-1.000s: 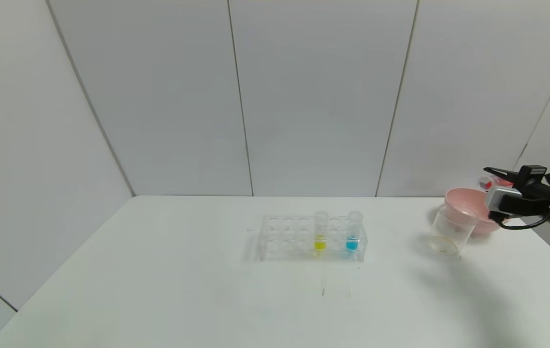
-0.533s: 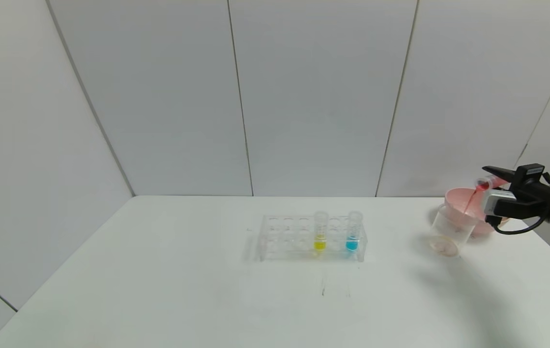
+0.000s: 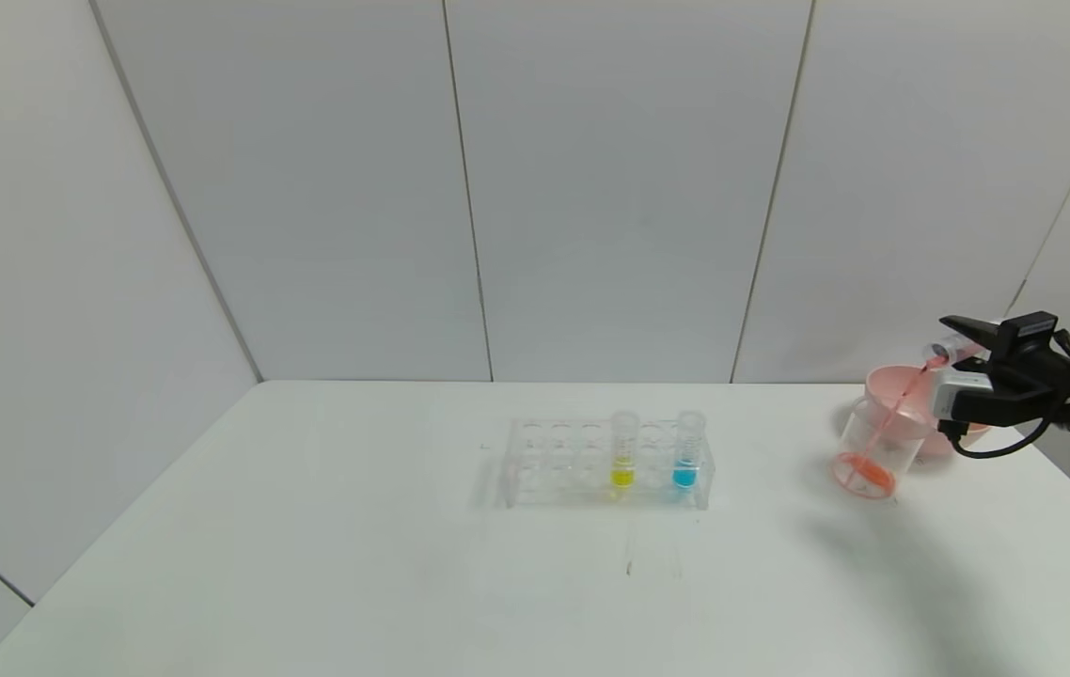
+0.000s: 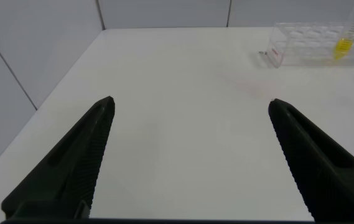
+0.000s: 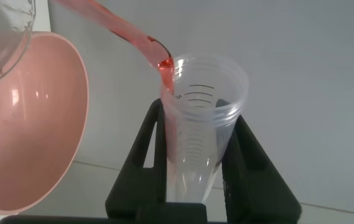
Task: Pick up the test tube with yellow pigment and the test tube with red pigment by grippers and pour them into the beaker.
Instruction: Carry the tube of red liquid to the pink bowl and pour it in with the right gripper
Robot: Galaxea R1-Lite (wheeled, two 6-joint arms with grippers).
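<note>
My right gripper [image 3: 960,340] is shut on the test tube with red pigment [image 3: 943,352], held tilted above the beaker [image 3: 876,440] at the table's right. A red stream runs from the tube's mouth into the beaker, and orange-red liquid lies at its bottom. In the right wrist view the tube [image 5: 200,134] sits between my black fingers [image 5: 144,155], and the beaker's rim [image 5: 5,43] shows at the corner. The test tube with yellow pigment [image 3: 622,453] stands upright in the clear rack [image 3: 549,461]. My left gripper [image 4: 191,109] is open and empty over bare table, far from the rack.
A pink bowl [image 3: 894,387] stands right behind the beaker and shows in the right wrist view [image 5: 37,130]. A blue-liquid tube [image 3: 686,453] stands in the rack to the right of the yellow one. The rack and yellow tube [image 4: 344,38] show far off in the left wrist view.
My right gripper tipped the red tube further over the beaker. The red liquid began to stream out and has gathered in the beaker's bottom. The rack has not moved.
</note>
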